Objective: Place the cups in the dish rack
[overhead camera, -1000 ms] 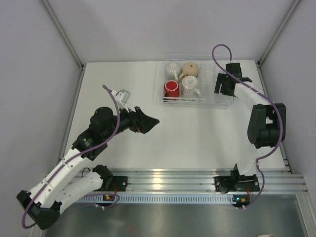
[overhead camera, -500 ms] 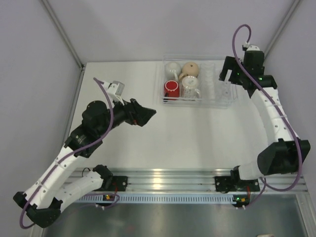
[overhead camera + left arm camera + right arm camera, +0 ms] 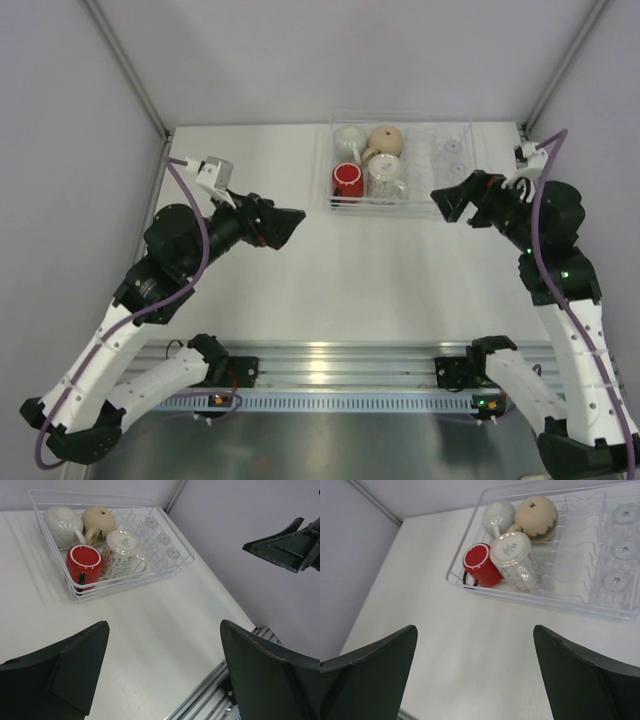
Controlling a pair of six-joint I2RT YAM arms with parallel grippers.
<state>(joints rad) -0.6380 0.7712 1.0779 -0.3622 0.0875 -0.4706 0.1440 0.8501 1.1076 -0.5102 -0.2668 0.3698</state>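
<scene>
The dish rack (image 3: pixel 430 185) stands at the back of the table, clear and ribbed. Its left half holds a white mug (image 3: pixel 350 138), a tan mug (image 3: pixel 386 139), a red mug (image 3: pixel 347 181) and a patterned cup (image 3: pixel 384 176), all turned over. Three small clear glasses (image 3: pixel 452 147) sit in its right half. My left gripper (image 3: pixel 288 224) hangs open and empty to the left of the rack, pointing at it. My right gripper (image 3: pixel 447 200) is open and empty by the rack's front right corner. The right wrist view shows the rack (image 3: pixel 540 599), the red mug (image 3: pixel 481 565) and the glasses (image 3: pixel 622 547) beyond the right gripper (image 3: pixel 474 630).
An aluminium rail (image 3: pixel 340 360) with both arm bases runs along the near edge. Grey walls and frame posts (image 3: pixel 130 70) close in the table on three sides. In the left wrist view the right gripper (image 3: pixel 285 547) shows at the upper right, beyond the left gripper (image 3: pixel 164 630).
My right arm has drawn back from over the rack's right end and swung up to its front right corner, jaws opened wide. My left arm has risen slightly.
</scene>
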